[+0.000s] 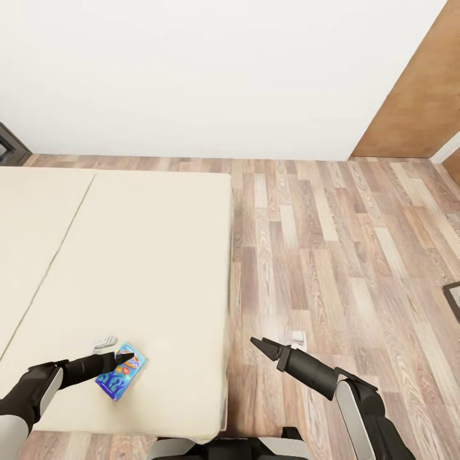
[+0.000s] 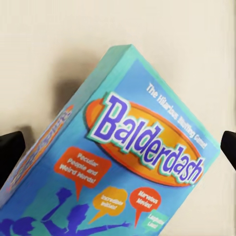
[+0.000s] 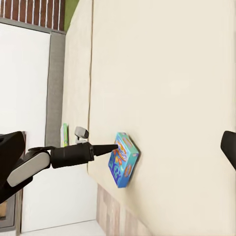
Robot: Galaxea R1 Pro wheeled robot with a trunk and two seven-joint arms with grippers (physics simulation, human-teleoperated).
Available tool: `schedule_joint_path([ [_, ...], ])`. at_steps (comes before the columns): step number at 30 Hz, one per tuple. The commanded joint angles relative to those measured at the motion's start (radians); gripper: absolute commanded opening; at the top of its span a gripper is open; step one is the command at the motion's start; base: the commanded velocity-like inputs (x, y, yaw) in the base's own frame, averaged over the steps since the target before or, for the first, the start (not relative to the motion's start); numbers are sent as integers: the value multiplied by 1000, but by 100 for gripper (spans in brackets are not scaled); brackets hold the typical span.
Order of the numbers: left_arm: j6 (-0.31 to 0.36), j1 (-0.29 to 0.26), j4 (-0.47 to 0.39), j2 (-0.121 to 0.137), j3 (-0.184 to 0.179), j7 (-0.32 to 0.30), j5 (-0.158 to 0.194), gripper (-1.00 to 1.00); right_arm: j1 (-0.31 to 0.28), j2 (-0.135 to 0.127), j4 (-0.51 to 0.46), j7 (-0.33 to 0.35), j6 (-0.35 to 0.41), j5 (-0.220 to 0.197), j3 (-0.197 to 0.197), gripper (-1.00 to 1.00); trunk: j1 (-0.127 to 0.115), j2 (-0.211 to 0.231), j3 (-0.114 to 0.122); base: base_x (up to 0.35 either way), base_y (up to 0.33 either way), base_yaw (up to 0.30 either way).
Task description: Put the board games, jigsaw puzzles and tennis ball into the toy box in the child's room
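We count one light-blue cartoon-printed rectangular game box (image 1: 121, 370) on the cream-beige bed (image 1: 147, 255) — directly beneath our left hand (image 1: 121, 356), fingers spread. Our right hand (image 1: 262, 345) hovers over wood-plank floor (image 1: 345, 255) — fingers parted, empty.

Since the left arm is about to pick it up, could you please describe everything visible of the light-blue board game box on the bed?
The light-blue, thin rectangular cardboard-looking board game box reads "Balderdash" in purple on an orange oval, with orange speech bubbles and blue cartoon figures. It lies closed and flat, turned askew, on the cream-beige mattress of the bed near its front edge. The left gripper hovers over it with fingers apart; contact cannot be told.
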Motion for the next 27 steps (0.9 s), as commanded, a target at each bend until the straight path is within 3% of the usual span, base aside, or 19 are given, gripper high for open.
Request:
schedule_joint_path([
  [1, 9, 0, -1, -1, 5, -5, 0, 100, 0, 1, 0, 2, 6, -3, -2, 100, 0, 0, -1, -9, -44, 0],
  [27, 9, 0, -1, 0, 6, -7, 0, 100, 0, 2, 0, 2, 6, -3, -2, 100, 0, 0, -1, -1, -127, 0],
])
